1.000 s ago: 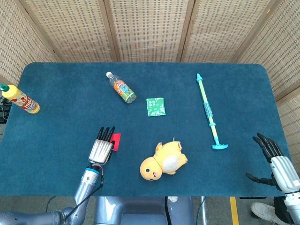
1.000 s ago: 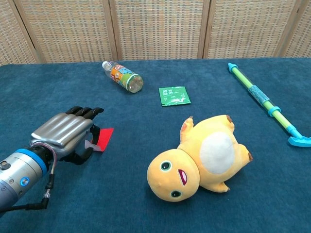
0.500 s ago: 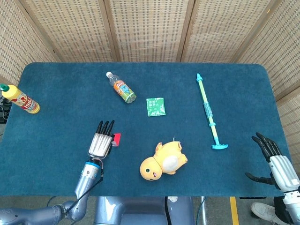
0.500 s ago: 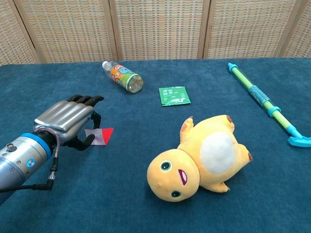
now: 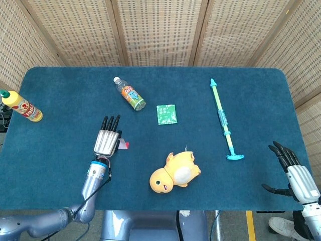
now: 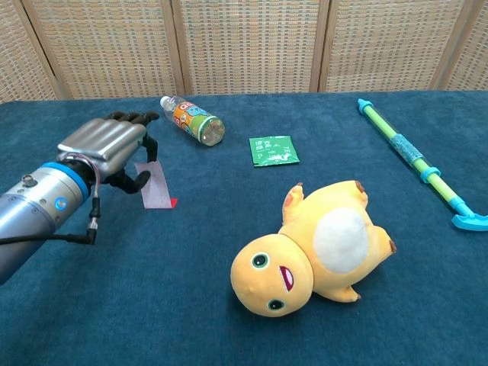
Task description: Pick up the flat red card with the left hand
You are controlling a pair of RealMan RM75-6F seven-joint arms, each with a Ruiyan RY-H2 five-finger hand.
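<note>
1. A table (image 5: 60, 165) covered in dark blue cloth is seen in front of woven wicker screens (image 5: 160, 30).
2. The left hand (image 5: 107, 141) is seen raised above the cloth left of centre, its fingers (image 6: 126, 118) extended forward and slightly curled. The flat red card (image 6: 156, 187) is held in this hand, pinched under the fingers and folded over with one edge still resting on the cloth, its pale face shown to the chest view and a red corner at its lower edge. In the head view only a small red and pale sliver (image 5: 123, 145) is visible beside the hand.
3. The right hand (image 5: 291, 173) is seen at the near right edge of the table, fingers spread apart, nothing held in it.
4. A yellow plush toy (image 6: 316, 248) is laid on its back near the middle front of the table, well apart from the card.
5. A long green and blue water squirter (image 5: 223, 120) is laid lengthwise on the right side.
6. A plastic drink bottle (image 5: 129, 94) is laid on its side behind the left hand.
7. A yellow sauce bottle (image 5: 20, 106) is laid at the far left edge.
8. A green sachet (image 5: 166, 114) is laid flat near the centre, between the drink bottle and the water squirter.
</note>
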